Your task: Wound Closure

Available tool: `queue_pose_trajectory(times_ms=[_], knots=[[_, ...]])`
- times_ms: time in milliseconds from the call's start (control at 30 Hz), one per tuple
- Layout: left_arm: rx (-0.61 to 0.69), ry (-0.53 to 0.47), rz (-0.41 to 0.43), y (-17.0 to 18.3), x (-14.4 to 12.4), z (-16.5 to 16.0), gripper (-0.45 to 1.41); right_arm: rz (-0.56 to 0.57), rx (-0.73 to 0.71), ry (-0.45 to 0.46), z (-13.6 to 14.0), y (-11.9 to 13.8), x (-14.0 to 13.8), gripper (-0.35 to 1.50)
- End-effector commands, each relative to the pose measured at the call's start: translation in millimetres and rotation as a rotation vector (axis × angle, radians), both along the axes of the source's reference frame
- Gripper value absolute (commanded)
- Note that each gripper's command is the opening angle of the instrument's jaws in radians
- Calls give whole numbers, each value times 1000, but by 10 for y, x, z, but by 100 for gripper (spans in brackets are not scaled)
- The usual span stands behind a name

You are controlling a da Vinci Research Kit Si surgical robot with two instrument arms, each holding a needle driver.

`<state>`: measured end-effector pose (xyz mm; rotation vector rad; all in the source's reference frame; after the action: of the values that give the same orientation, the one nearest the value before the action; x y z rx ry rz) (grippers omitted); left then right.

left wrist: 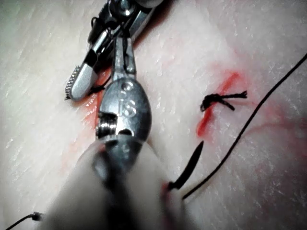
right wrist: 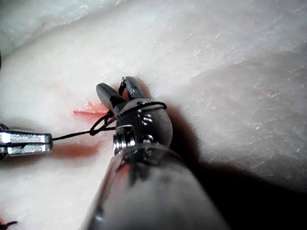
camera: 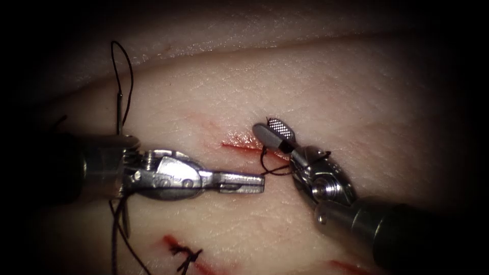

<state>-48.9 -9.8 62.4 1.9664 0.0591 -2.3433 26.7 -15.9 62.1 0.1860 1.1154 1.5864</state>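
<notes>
My left tool (camera: pixel 261 182) reaches in from the left, its jaws shut on the dark thread (camera: pixel 272 170) just below the cut (camera: pixel 243 147). The thread runs from its tip (right wrist: pixel 47 143) to a loop wound around my right tool. My right tool (camera: pixel 263 125) lies over the cut with its jaws open and the thread's short tail between them, the toothed pad (camera: pixel 281 128) facing up. The needle (camera: pixel 118 114) lies free on the tissue far to the left, behind the left tool's shaft, held by neither tool. Its thread arcs above it (camera: pixel 122 66).
A tied stitch with short cut ends (camera: pixel 186 253) sits on a second red cut near the front, and shows as a dark knot (left wrist: pixel 223 98) in the left wrist view. Loose thread (camera: pixel 119 239) trails under the left shaft. Red fluid stains the tissue (camera: pixel 356 102) around both cuts.
</notes>
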Motion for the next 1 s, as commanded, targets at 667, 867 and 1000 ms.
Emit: queue_pose_trajectory(times_ms=[667,867,1000], knots=[[-5,-4,5,-2,-5,5,-45,-50,-34,-156,16,14,9,57],[-6,-3,6,-4,-6,6,-45,-50,-32,-165,20,13,13,-35],[-6,-4,7,-4,-4,6,-45,-54,-21,-177,18,9,15,-35]])
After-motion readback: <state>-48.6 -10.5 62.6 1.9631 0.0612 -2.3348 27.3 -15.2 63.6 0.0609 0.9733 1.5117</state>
